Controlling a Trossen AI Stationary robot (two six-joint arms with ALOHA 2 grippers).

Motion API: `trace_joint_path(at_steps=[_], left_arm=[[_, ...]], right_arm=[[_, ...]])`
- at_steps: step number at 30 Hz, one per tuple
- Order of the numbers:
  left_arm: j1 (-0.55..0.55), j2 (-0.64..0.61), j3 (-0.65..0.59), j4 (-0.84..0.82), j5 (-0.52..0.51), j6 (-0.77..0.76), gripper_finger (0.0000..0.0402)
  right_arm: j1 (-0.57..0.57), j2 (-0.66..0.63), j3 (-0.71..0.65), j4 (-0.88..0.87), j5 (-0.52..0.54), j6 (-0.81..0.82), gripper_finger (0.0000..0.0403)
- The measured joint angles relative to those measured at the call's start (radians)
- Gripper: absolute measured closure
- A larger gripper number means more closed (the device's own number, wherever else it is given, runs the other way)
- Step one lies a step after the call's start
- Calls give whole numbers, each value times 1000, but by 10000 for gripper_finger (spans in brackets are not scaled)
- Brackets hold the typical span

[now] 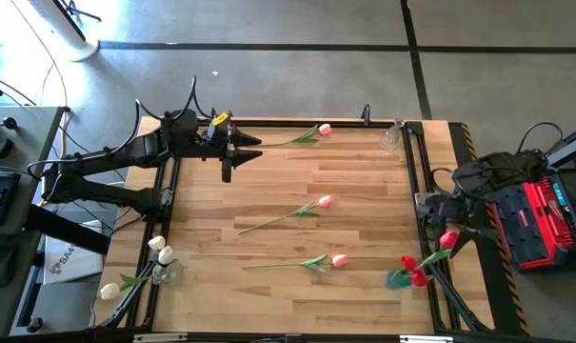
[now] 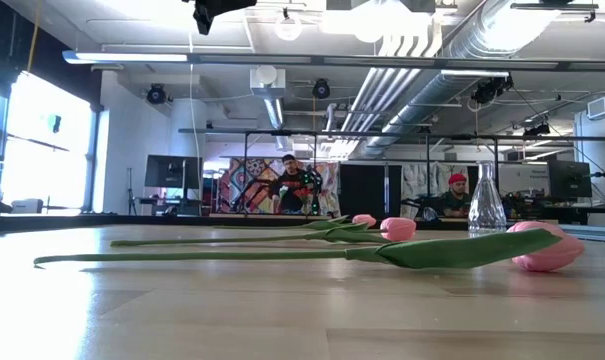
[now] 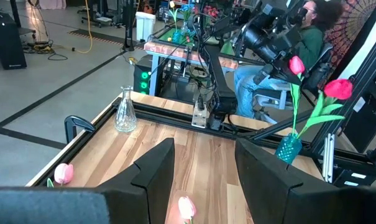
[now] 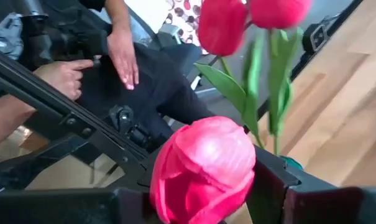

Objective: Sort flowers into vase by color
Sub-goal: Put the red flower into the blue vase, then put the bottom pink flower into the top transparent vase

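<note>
Three pink tulips lie flat on the wooden table: one at the far edge (image 1: 324,129), one mid-table (image 1: 325,201), one nearer (image 1: 339,259). A teal vase (image 1: 398,278) at the near right holds red tulips (image 1: 414,270). One more red tulip (image 3: 296,64) stands with its stem running down to that vase, its head (image 4: 203,168) between the fingers of my right gripper (image 4: 206,190), which is open. My left gripper (image 3: 209,180) hovers open and empty above the table's far left (image 1: 238,157). My right gripper has the red tulip's head (image 4: 203,168) between its two fingers. The head fills most of the gap, and I cannot tell whether either finger touches it.
A clear glass vase (image 1: 390,138) stands empty at the far right corner. Another clear vase (image 1: 166,273) with white tulips (image 1: 160,250) stands at the near left, and one white tulip (image 1: 109,291) lies on the frame rail. A person's hands (image 4: 122,56) show beyond the right edge.
</note>
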Motion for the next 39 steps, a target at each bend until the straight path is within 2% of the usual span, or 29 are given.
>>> trace_joint_path(at_steps=[4, 10, 16, 25, 30, 35, 39], left_arm=[[0, 0, 0, 0, 0, 0, 243], [0, 0, 0, 0, 0, 0, 243], [0, 0, 0, 0, 0, 0, 243], [0, 0, 0, 0, 0, 0, 243], [0, 0, 0, 0, 0, 0, 243], [0, 0, 0, 0, 0, 0, 243], [0, 0, 0, 0, 0, 0, 243]], right_arm=[[0, 25, -6, 14, -18, 0, 246], [0, 64, -7, 15, -27, -8, 187], [0, 61, -8, 16, -96, 26, 142], [0, 63, -8, -12, -185, 43, 139], [0, 63, -8, -2, -192, 46, 139], [0, 61, -8, 119, -203, 120, 139], [0, 61, -8, 245, -260, 228, 139]])
